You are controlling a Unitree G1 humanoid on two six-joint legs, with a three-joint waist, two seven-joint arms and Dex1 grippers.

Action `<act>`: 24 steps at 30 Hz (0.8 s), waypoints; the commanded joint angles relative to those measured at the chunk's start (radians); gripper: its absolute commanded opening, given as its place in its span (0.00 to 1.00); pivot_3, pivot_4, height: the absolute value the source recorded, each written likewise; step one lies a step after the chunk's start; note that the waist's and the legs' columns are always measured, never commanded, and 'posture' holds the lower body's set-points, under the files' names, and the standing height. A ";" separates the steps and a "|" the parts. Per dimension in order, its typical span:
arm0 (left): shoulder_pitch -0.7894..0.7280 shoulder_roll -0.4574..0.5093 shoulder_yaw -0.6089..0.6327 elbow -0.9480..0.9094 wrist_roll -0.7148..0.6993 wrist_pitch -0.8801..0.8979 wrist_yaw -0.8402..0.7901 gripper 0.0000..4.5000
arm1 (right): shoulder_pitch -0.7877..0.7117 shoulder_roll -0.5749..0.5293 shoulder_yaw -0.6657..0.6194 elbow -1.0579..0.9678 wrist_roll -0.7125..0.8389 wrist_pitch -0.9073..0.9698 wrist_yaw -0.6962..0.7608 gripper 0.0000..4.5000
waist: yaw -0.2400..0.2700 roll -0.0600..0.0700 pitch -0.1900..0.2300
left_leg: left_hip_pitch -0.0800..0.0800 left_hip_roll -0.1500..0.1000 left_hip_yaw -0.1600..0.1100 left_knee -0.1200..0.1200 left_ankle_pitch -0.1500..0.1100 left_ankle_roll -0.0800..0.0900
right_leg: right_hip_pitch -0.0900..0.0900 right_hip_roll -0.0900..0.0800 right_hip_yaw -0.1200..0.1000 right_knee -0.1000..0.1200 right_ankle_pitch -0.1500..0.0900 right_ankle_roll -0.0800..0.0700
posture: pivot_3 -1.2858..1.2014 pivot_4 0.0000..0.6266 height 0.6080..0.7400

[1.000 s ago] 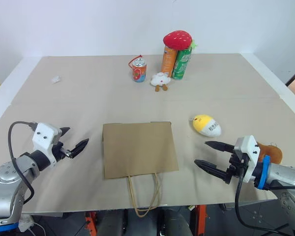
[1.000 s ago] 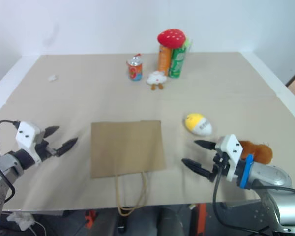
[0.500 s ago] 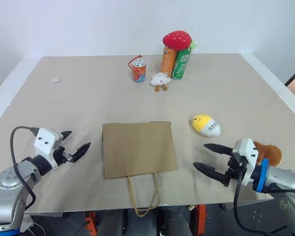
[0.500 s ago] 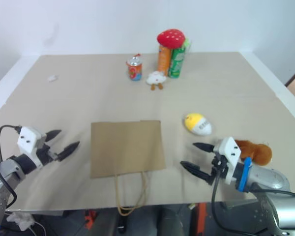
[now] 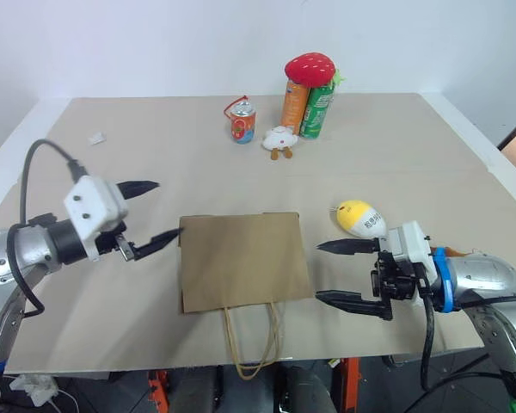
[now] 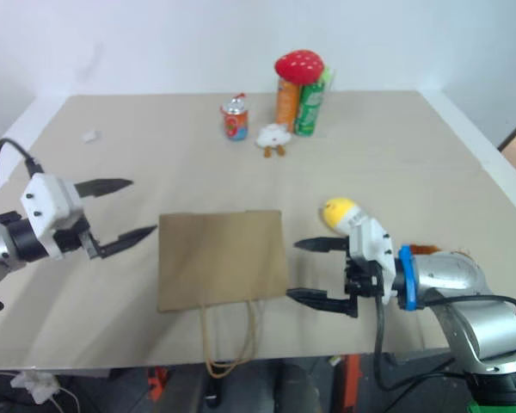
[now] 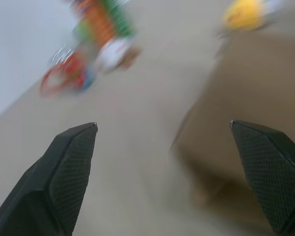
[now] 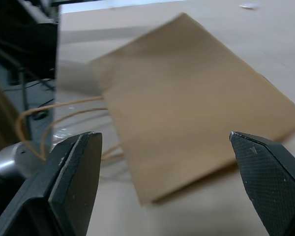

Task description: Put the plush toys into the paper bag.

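Nearest, at the table's front edge: cord handles (image 5: 251, 344) of the paper bag (image 5: 243, 260) hanging past the table (image 5: 155, 163), so the mouth faces the robot. Bag lying flat and closed on the cardboard-covered top, probably because not yet opened; no toy inside as far as visible.

On either side of the bag, at about the same depth: left gripper (image 5: 150, 215) just beside the bag's left edge, spread wide, holding nothing; right gripper (image 5: 344, 272) just beside the bag's right edge, also spread wide and empty, pointing inward at the bag. Placed so, in all likelihood, to take the flat bag from both sides and open its mouth before any toy goes in.

A little farther, right of the bag: yellow and white egg-shaped toy (image 5: 361, 218) lying on its side near the right gripper, apart from the bag. Brown fuzzy toy (image 6: 430, 250) mostly hidden behind the right arm.

Far end of the table: small red can (image 5: 243, 122), small white plush (image 5: 281, 139), two tall cans (image 5: 309, 107) with a red mushroom-like plush (image 5: 310, 69) on top, well apart from the bag. Small white scrap (image 5: 96, 138) at far left.
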 commanded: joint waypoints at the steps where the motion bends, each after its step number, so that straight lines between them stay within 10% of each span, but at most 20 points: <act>1: 0.037 0.039 -0.130 -0.047 0.055 -0.133 -0.158 0.99 | -0.042 -0.009 0.048 -0.004 -0.024 -0.027 0.045 1.00 | 0.000 0.000 0.000 | 0.000 0.000 0.001 0.000 -0.001 0.001 | 0.000 0.000 0.001 0.000 0.000 0.000 | 0.52 0.24 1.00; 24: -0.115 -0.153 -0.503 0.219 0.340 -0.585 -0.306 0.99 | 0.027 -0.014 0.030 -0.053 -0.046 -0.029 -0.029 1.00 | 0.004 -0.001 0.000 | 0.003 0.015 0.014 0.005 -0.004 -0.001 | -0.002 0.010 0.004 0.000 0.003 -0.003 | 0.52 0.24 1.00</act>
